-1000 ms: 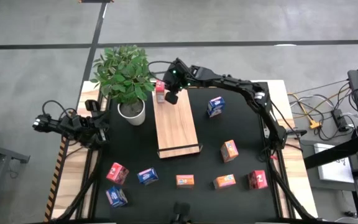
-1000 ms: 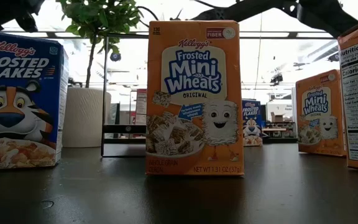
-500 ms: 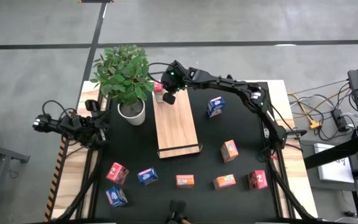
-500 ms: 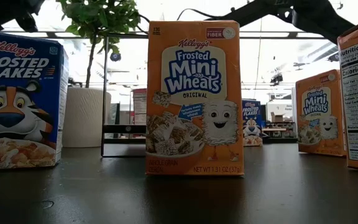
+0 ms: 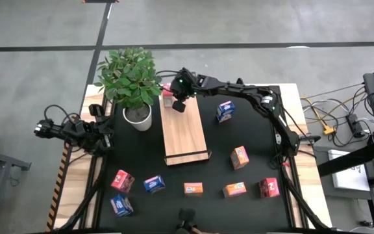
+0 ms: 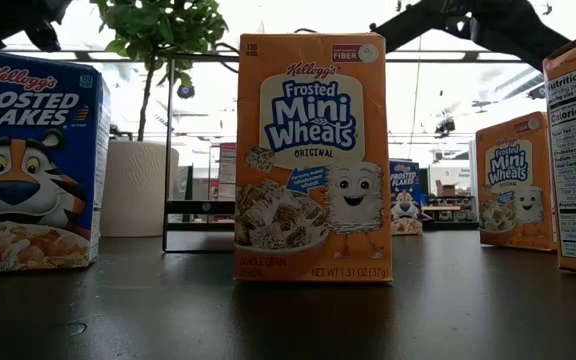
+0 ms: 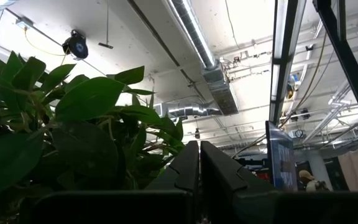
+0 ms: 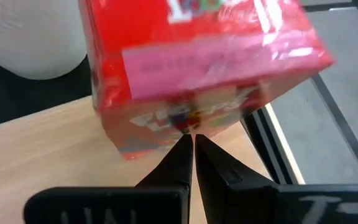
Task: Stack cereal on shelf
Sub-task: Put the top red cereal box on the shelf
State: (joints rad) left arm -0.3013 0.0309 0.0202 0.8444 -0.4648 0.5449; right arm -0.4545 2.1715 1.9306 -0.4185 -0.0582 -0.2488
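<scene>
The shelf is a light-wood board lying lengthwise on the black table. A red cereal box stands at its far end, next to the plant pot; it fills the right wrist view, tilted and blurred. My right gripper is shut, with its tips at the box's near face. My left gripper is shut and empty at the table's left side, beside the plant. Several other cereal boxes stand on the table, among them a blue one and an orange one. My right gripper meets the red box's near printed face, low down, with the tips of its shut fingers. The fingers come slanting down from the table's right side. The box's bottom is on the far end of the wooden board.
A potted plant in a white pot stands left of the board's far end. A row of boxes lines the near edge, such as the orange one and a blue one. The board's black wire lip is at its near end.
My right gripper has barely moved, shut throughout. The red box is still at the board's far end.
</scene>
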